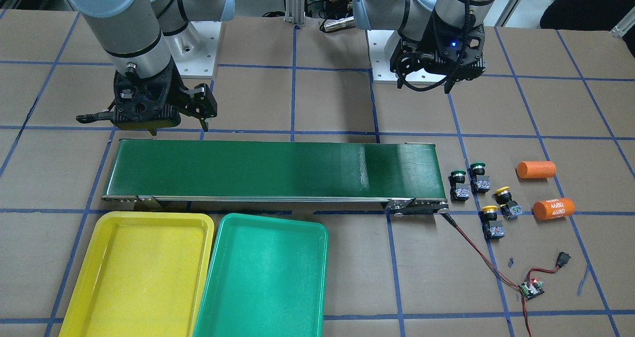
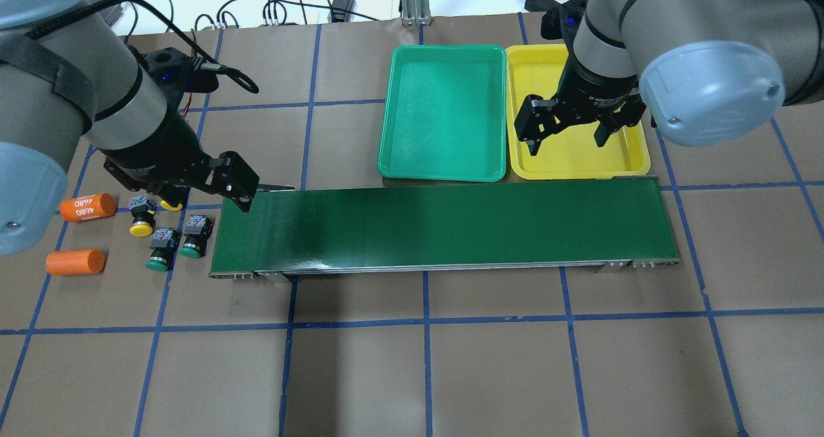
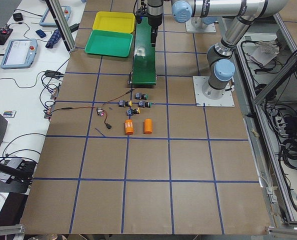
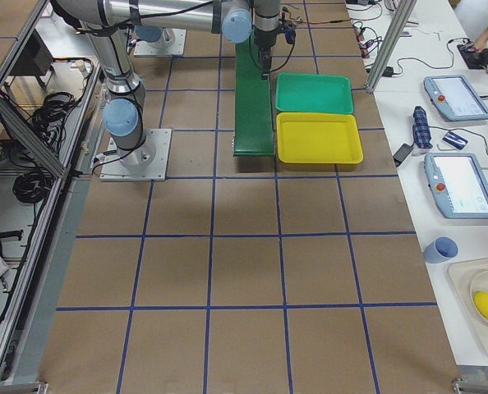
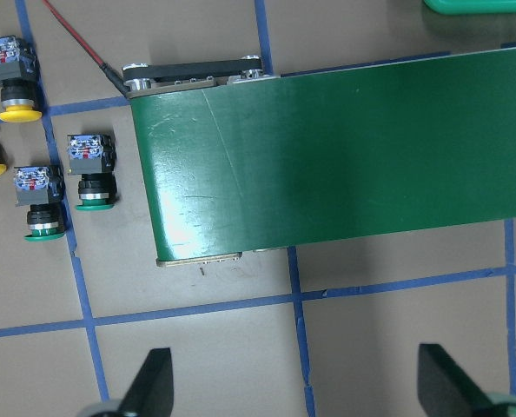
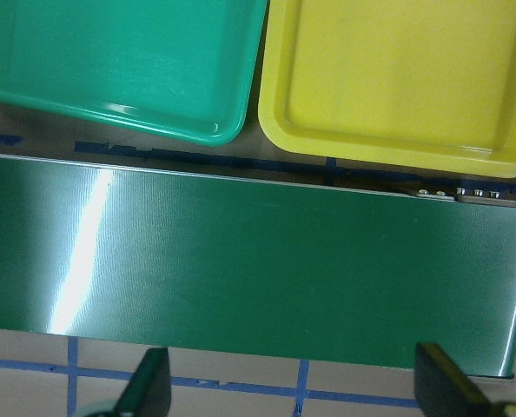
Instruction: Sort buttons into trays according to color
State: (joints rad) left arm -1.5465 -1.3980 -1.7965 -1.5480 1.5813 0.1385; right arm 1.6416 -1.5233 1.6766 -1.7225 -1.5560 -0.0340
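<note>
Left gripper [image 5: 297,382], spread and empty, hovers near four small black push-buttons [image 5: 91,169] (two yellow caps, two green) huddled tight on brown taped paper [image 5: 197,347] off the long dark-green conveyor belt [image 5: 345,148]; they look light, rigid and slick-capped, so I'd pinch the boxy body, while the right gripper [image 6: 293,387], spread too, hangs by the shallow yellow plastic tray [image 6: 397,78] and green plastic tray [image 6: 110,61].

My brown, blue-taped table [image 1: 327,99] carries a conveyor belt [image 1: 273,170] just ahead of my left gripper [image 5: 294,378] and right gripper [image 2: 568,144]. Past the belt from my right gripper lie a yellow tray [image 1: 139,272] and green tray [image 1: 268,277], side by side. Left of my left gripper lie four buttons [image 1: 479,177], two orange cylinders [image 1: 536,169] and a wired circuit board [image 1: 532,289].
</note>
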